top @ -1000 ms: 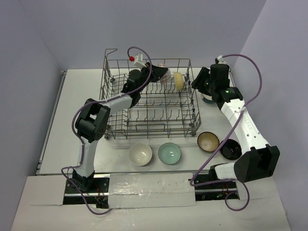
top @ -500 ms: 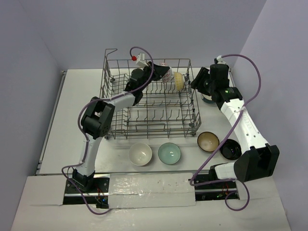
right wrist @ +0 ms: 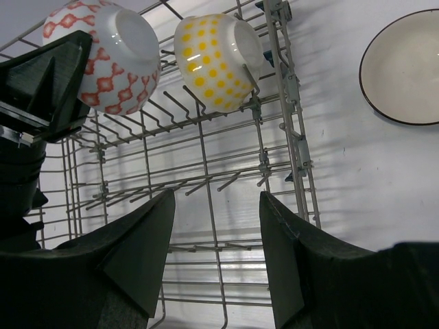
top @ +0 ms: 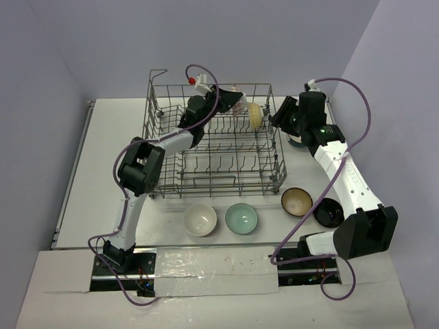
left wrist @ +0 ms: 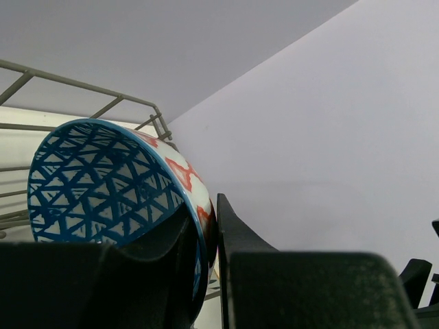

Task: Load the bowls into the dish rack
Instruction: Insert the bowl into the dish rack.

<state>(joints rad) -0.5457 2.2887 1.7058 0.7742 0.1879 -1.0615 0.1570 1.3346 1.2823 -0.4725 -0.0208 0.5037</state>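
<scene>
Left fingers [left wrist: 236,236]: clamped on the rim of the red-patterned bowl [left wrist: 103,181], one finger inside against the blue lattice lining, the other outside on the red-and-white wall. Pinching the rim keeps the bowl tipped on edge, likely so it can slot between tines rather than lie flat.

Bowl's place: at the far row of the dish rack [top: 206,179], mouth turned toward the left arm. Whether it rests on the wires or hangs just above them cannot be told.

Just beside it, to the right: the yellow-dotted bowl [right wrist: 216,62] stands on edge, propped by the tines [right wrist: 206,110]. The two bowls are close but apart, so I judge the gap narrow and a knock possible on release.

Right fingers [right wrist: 137,253]: spread apart, holding nothing. They hover over the rack's right side wall, looking down into it, probably waiting out of the way.

Near them, outside the rack on the counter [top: 103,171]: a dark-rimmed bowl [right wrist: 405,68] with a pale inside, largely hidden under the right wrist in the top view.

Waiting in front of the rack: white bowl [top: 200,219], pale green bowl [top: 241,218], tan bowl [top: 297,201], black bowl [top: 329,212], the last two touching or nearly so.

Obstacles: the tall grid walls force a reach over the top, and the left arm lies across the rack's left half.
</scene>
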